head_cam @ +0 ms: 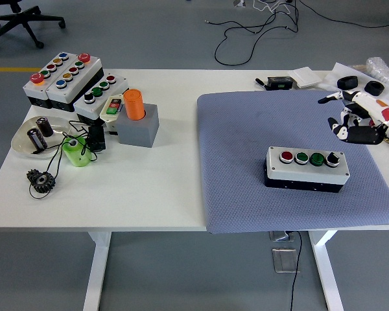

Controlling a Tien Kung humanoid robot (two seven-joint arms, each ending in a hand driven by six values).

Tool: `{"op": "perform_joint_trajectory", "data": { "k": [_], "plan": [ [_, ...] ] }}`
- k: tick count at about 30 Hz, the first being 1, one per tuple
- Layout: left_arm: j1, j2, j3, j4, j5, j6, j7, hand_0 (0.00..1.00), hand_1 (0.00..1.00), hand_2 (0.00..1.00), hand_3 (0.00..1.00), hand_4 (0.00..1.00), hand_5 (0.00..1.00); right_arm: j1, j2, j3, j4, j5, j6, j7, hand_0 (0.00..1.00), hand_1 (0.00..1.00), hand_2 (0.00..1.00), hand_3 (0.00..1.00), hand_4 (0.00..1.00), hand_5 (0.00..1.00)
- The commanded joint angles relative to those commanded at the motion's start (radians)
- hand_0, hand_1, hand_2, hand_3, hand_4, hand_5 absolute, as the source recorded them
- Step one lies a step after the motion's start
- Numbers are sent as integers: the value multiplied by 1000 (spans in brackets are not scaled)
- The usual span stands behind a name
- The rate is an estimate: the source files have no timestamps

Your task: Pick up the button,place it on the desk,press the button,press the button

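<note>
The button box (306,168) sits flat on the grey mat (246,129) on the worktop (155,188), buttons up for pressing, while the right hand (354,118) hovers well apart, fingers spread, holding nothing.

We see a white button box (306,168) with one red and two green caps on a grey-blue mat (246,129), white bench (162,188), an orange cylinder (134,103).

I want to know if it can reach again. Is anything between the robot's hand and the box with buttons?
No. In the head view, only bare blue-grey mat lies between the right hand and the button box.
</note>
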Motion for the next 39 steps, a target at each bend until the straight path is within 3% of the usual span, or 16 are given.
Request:
{"op": "perform_joint_trajectory", "data": {
  "k": [5,6,9,16,30,39],
  "plan": [
    [3,-1,8,0,-2,1,1,624,587,567,547,304,998,-15,35,156,-109,208,-117,148,307,193,451,987,689,360],
    [5,-2,9,0,-4,1,0,624,587,567,545,304,998,-15,42,185,-144,253,-140,192,780,773,906,902,719,443],
    [9,-2,15,1,-6,1,1,624,587,567,545,304,998,-16,44,217,-229,377,-151,252,780,773,906,902,719,443],
    [18,-5,40,2,-19,1,3,624,587,567,545,304,998,-8,55,171,-379,676,-136,267,810,797,878,885,696,432],
    [13,-5,4,1,-5,0,0,624,586,568,545,303,998,-21,61,176,-421,1235,-72,225,829,802,863,860,658,507],
    [11,-6,3,2,-8,1,-1,624,586,567,545,303,998,-24,62,171,-426,1251,-54,214,832,802,857,852,652,516]
  ]
}}
